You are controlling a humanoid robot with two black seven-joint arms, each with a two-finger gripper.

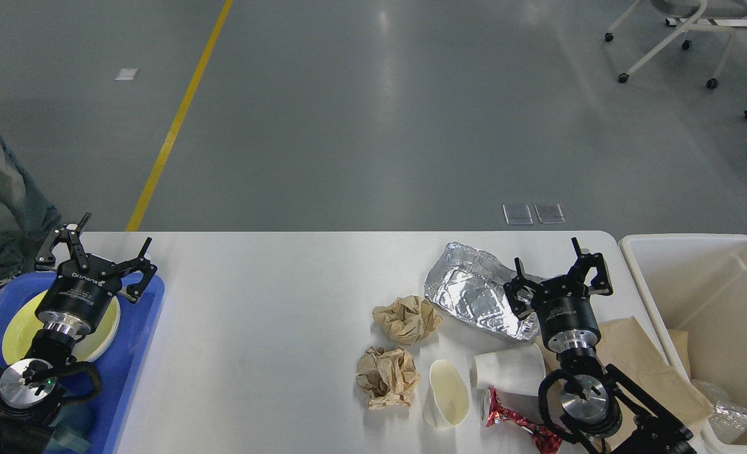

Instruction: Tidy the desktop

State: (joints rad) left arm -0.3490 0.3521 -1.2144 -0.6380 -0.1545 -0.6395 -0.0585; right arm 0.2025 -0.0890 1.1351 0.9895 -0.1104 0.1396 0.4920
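Head view: the white desktop [253,328] fills the lower frame, its litter gathered at the right: foil tray [474,296], two paper wads [407,319], two tipped cups [446,394]. All look light and crushable; pinching a crumpled ridge or cup rim seems best. The right gripper [559,274] hangs over the foil, fingers apart; the left gripper [96,255] is spread above the blue tray [149,315]
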